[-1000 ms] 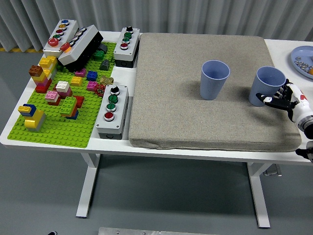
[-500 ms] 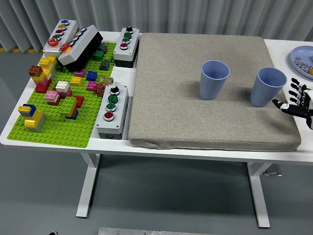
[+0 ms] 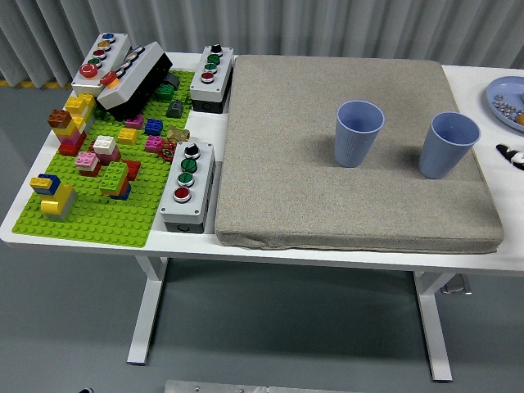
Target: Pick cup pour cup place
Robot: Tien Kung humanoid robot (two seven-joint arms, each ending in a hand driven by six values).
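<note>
Now the right cup (image 3: 448,145) stands near the robot hand (image 3: 513,155).

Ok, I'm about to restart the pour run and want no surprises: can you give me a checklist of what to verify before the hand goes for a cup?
1. Right cup upright on the grey mat: ok.
2. Left cup upright, apart from the right one: ok.
3. Both cups free of any grasp: ok.
4. Right hand posture: cannot tell, only its tips show at the picture's right edge.
5. Cup contents: cannot tell.
</note>
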